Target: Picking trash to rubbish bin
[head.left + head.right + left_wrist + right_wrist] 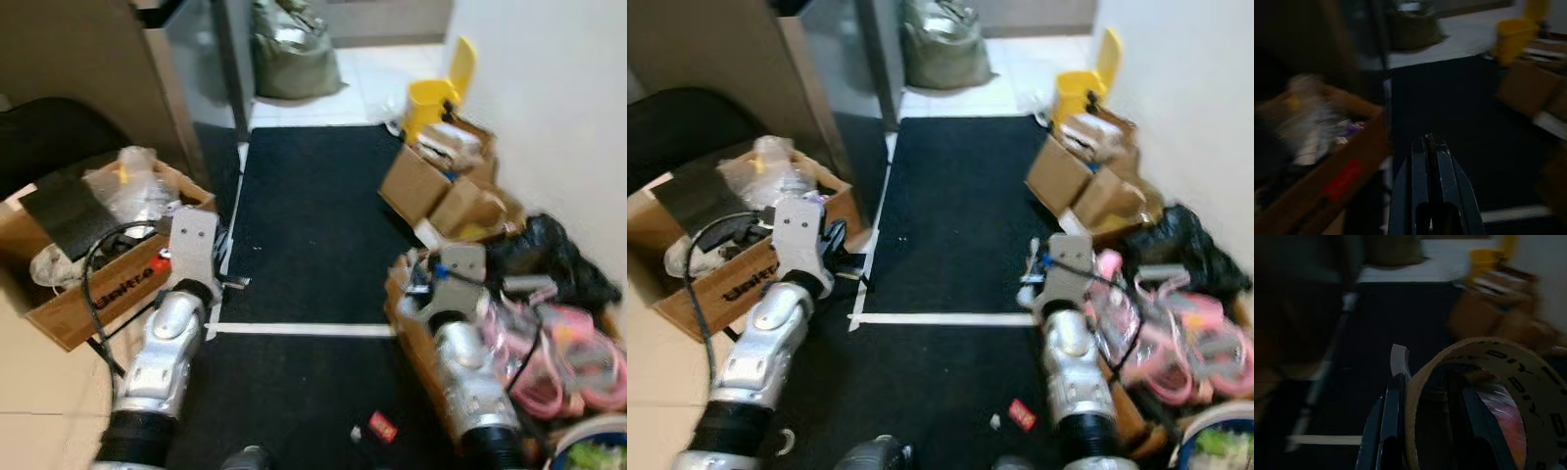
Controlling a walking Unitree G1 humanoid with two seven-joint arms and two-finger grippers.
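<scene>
While the robot stands on a black floor mat (313,225) in a cluttered passage, its right gripper (1425,396) holds a roll of tape (1484,396): one black finger sits outside the cardboard ring and the other inside it, closed on the ring wall, with a loose tape end sticking up beside the outer finger. Its left gripper (1431,166) has its fingers pressed together with nothing between them, held beside an open cardboard box (88,294) of mixed clutter on the robot's left. Ahead on the right, against the white wall, stands a yellow rubbish bin (431,103) with its lid raised, well apart from both arms. Open cardboard boxes (431,186) lie between the robot and the bin, and a pile of pink items (558,352) sits close by the right arm. A small red scrap (382,426) lies on the mat near the robot's feet. Both wrist views are blurred. The risks, as I judge them: the roll could swing or slip off the single pinched wall during walking, and the right arm could snag the boxes on the approach to the bin.
</scene>
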